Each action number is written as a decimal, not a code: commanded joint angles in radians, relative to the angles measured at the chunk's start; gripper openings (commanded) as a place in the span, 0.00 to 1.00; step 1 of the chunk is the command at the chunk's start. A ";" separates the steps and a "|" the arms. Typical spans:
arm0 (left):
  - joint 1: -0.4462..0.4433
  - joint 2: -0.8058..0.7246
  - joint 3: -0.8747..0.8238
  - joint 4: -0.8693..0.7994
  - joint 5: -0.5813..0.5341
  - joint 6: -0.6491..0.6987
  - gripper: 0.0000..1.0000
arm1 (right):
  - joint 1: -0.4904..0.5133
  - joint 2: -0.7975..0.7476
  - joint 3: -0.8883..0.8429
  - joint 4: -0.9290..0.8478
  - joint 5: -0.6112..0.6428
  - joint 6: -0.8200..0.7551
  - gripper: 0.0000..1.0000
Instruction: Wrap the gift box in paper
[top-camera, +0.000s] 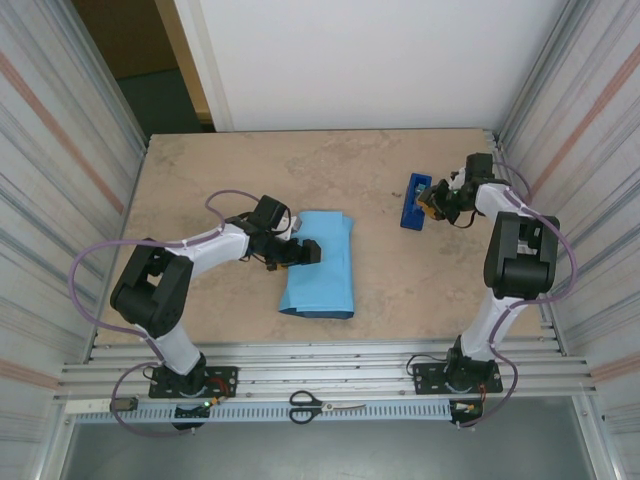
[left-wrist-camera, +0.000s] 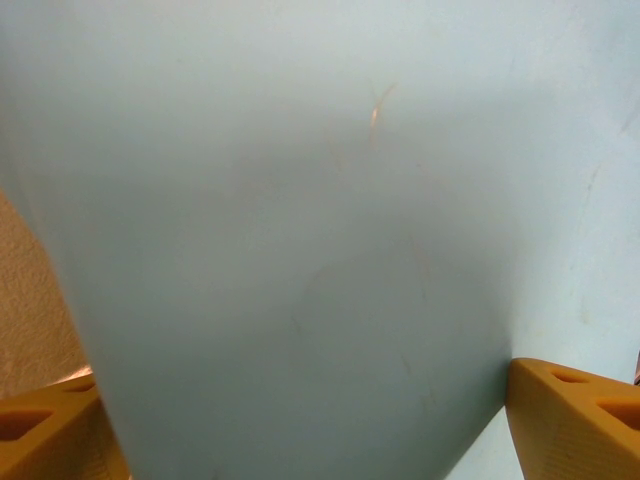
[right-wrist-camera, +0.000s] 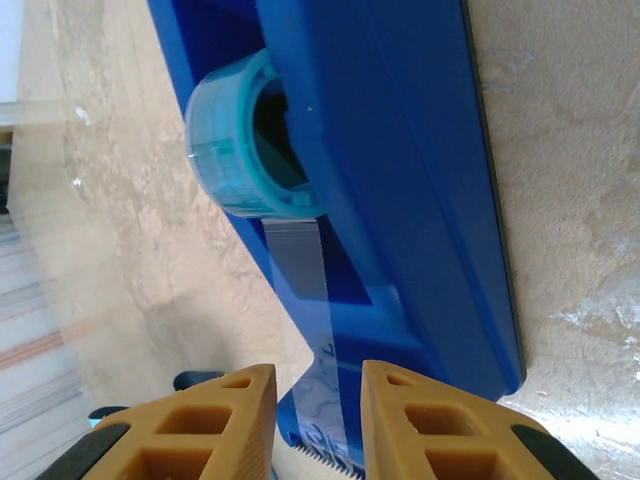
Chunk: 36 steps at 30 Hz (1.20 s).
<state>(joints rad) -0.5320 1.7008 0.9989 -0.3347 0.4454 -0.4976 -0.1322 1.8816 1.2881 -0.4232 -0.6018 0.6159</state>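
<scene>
The paper (top-camera: 325, 270) lies on the worktop (top-camera: 400, 290) a little left of centre, folded over into a long bundle with its light blue face outward. The fold lines run down its length and its near end shows a darker edge.

The left pincer (top-camera: 303, 252) sits on the bundle's left side, about halfway along. In the left wrist view its orange fingers (left-wrist-camera: 575, 420) stand wide apart at the two lower corners, with a smooth span of pale blue paper between them. Whether they press on the bundle or merely straddle it I cannot tell.

Well to the right, near the far side of the worktop, lies the dark-blue tape dispenser (right-wrist-camera: 400, 200) with its teal tape roll (right-wrist-camera: 235, 150). The right pincer (right-wrist-camera: 318, 375) is at the dispenser's cutter end, fingers drawn close with a narrow gap. In that gap are the clear tape strip (right-wrist-camera: 322, 395) and the toothed tip — whether anything is actually pinched I cannot tell.

A pair of scissors (top-camera: 325, 405) rests on the rail at the near edge, between the two arm bases.
</scene>
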 joint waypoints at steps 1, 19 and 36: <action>-0.018 0.094 -0.058 -0.063 -0.075 0.036 0.89 | -0.007 0.039 0.041 0.005 -0.053 -0.014 0.28; -0.019 0.100 -0.051 -0.058 -0.066 0.033 0.89 | -0.012 0.089 0.070 0.003 -0.079 -0.018 0.22; -0.020 0.111 -0.051 -0.056 -0.058 0.036 0.89 | -0.023 0.086 0.051 0.017 -0.093 -0.015 0.21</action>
<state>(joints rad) -0.5312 1.7069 1.0004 -0.3340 0.4519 -0.4973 -0.1467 1.9564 1.3319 -0.4122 -0.6750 0.6159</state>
